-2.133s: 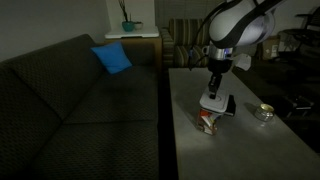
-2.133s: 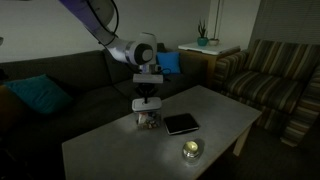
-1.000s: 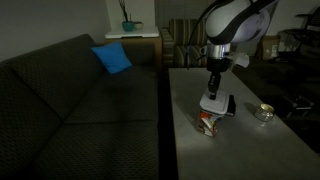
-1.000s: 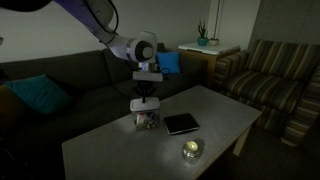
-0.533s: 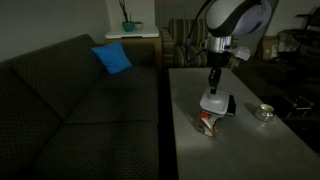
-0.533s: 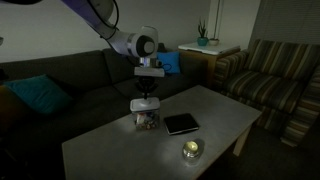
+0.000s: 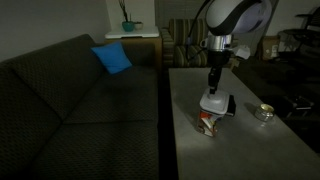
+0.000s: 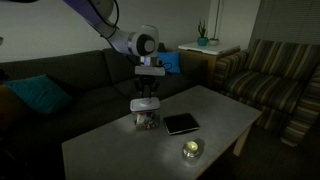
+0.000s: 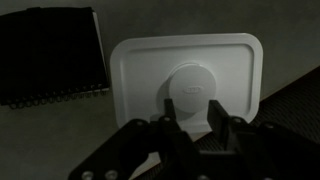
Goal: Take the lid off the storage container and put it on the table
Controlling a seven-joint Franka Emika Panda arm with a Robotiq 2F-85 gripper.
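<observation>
White lid just beneath pincer, above storage container; fingers flank its knob, grip unclear.

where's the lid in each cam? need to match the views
Exterior view: the lid sits right of centre, under the pincer, over the container.
Exterior view: the lid is left of centre, again over the container.
Wrist view: the lid fills the middle.
Shared landmark: the dark notebook beside it on the table; upper left in the wrist view.
</observation>
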